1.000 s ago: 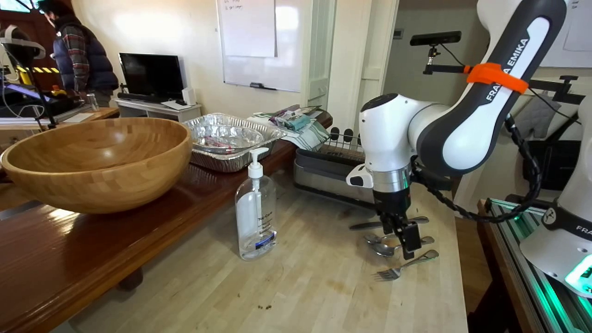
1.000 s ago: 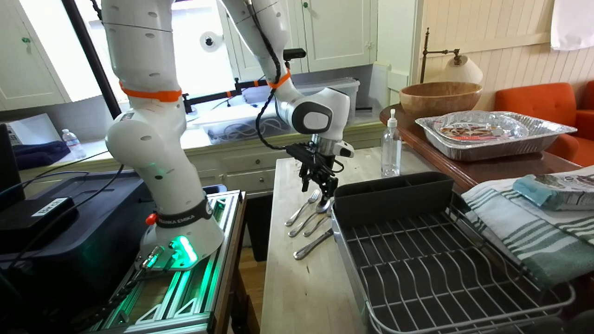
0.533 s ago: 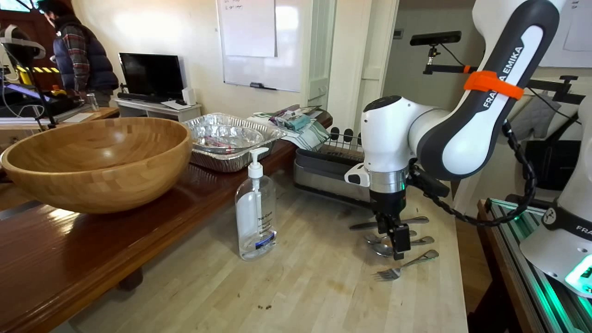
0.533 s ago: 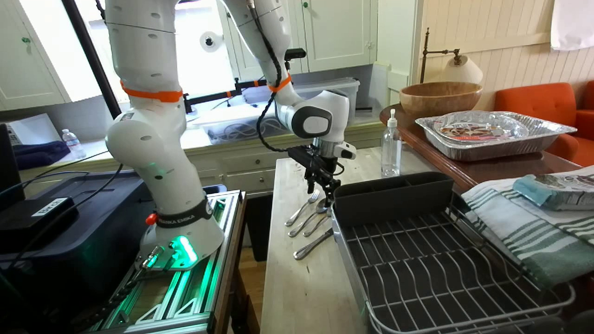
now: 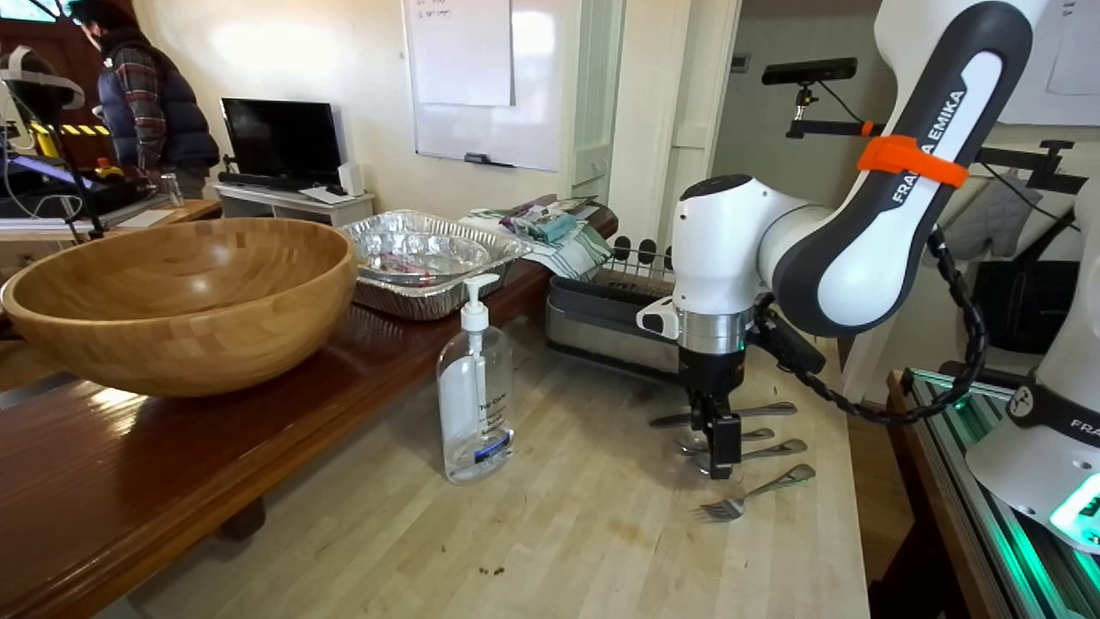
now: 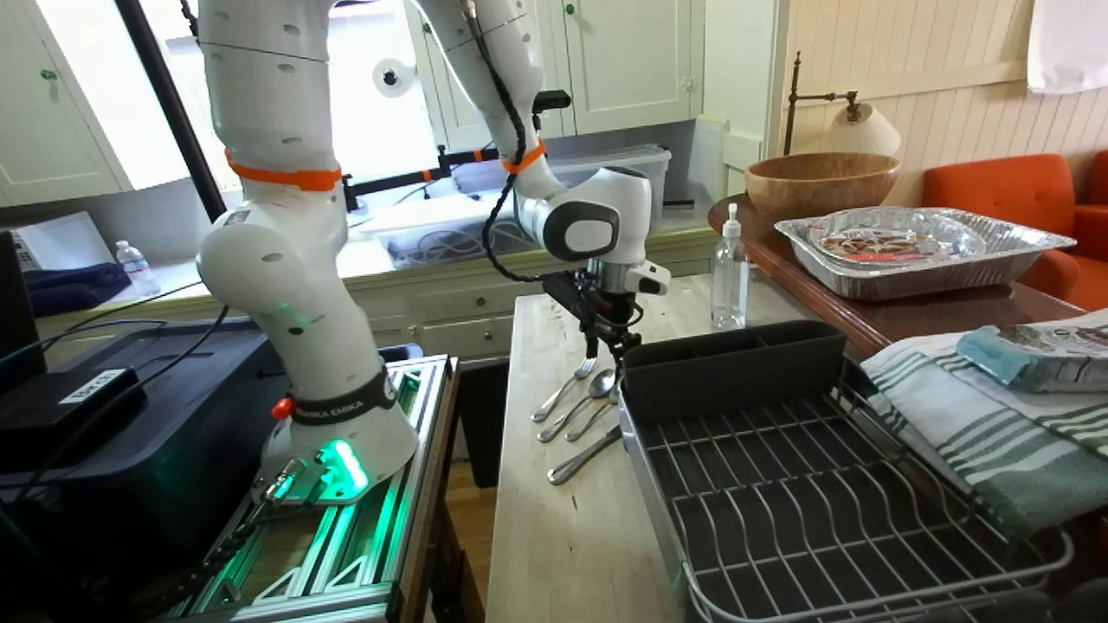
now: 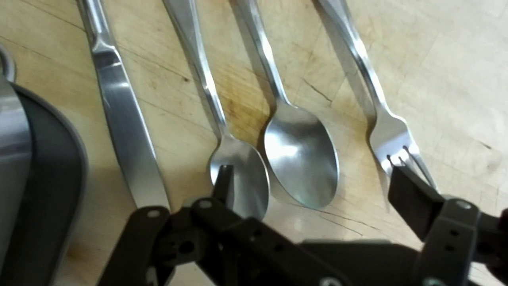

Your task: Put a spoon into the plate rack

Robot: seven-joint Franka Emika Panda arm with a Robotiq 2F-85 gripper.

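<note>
Wrist view: my gripper [image 7: 317, 190] stands wide, holding nothing — in the gap I see the polished oval bowl of the larger spoon [image 7: 301, 155], likely my target, its handle running roughly crosswise to the closing line. Just beside lies the smaller spoon [image 7: 247, 169], on scuffed pale tabletop [image 7: 456, 83]. Past the knife [image 7: 127, 123] sits the plate rack [image 6: 779, 519] — in an exterior view, curved wire over dark base.

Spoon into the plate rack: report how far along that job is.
Done: the fingers stand open, with the larger spoon showing between them in the wrist view.
In hand: probably lining up a grasp; no spoon is held yet.
Left: gripping, lifting and placing, since this spoon and the smaller spoon both lie on the wooden tabletop, outside the plate rack.
</note>
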